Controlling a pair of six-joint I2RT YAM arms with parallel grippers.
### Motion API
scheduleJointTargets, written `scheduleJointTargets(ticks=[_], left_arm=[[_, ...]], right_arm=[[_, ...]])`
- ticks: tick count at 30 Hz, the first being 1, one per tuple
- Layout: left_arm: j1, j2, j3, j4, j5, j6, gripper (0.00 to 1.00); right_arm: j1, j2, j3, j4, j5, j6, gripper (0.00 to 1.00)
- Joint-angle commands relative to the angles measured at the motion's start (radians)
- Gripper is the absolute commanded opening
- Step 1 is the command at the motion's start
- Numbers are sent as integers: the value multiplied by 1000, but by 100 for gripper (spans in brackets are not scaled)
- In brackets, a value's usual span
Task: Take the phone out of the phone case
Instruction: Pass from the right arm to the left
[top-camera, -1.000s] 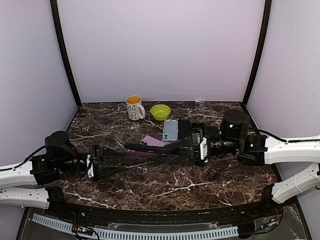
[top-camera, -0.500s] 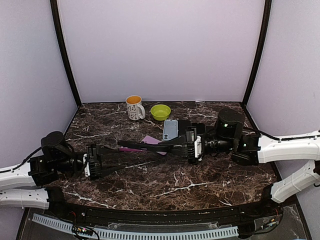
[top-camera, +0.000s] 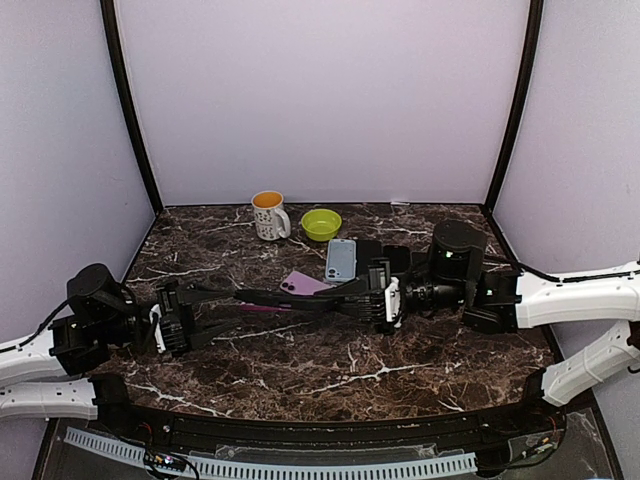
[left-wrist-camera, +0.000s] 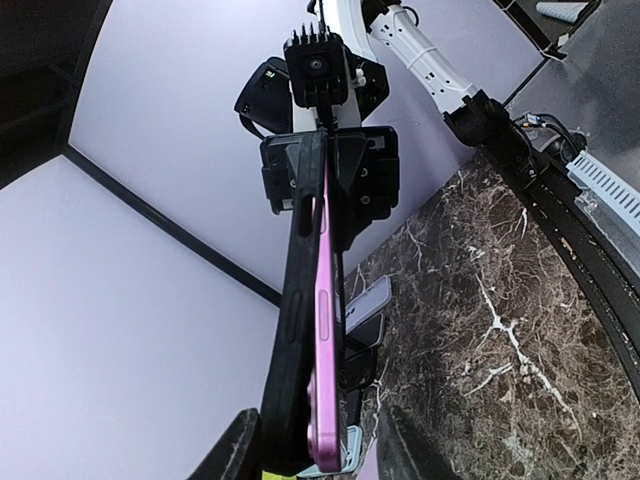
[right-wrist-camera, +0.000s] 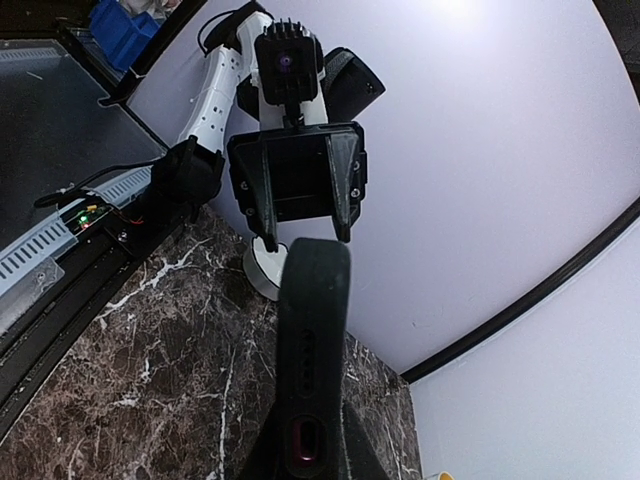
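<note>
black phone case is clenched end-on in the right claw, bracing it so the pink phone peels out; left claw grip: cannot tell.

I count three phones: two pink phones and one pale blue phone. There is one black case, seen edge-on against one pink phone. There is one mug and one green bowl. One dark flat thing lies just beside the blue phone; I cannot tell what kind it is. Of my own I count two: my left gripper and my right gripper.
</note>
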Motion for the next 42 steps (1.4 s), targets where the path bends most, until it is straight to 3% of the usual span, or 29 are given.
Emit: scheduleJointTargets(ticks=[1, 11, 21, 42], left_arm=[[7, 6, -11, 11, 4, 14, 41], [5, 1, -15, 7, 23, 24, 30], [5, -42, -40, 19, 59, 60, 31], [6, -37, -46, 36, 34, 52, 32]], right_arm=[[20, -32, 29, 115, -14, 17, 0], [29, -42, 26, 143, 4, 21, 0], [29, -42, 21, 183, 51, 33, 0], [32, -46, 29, 95, -44, 24, 0]])
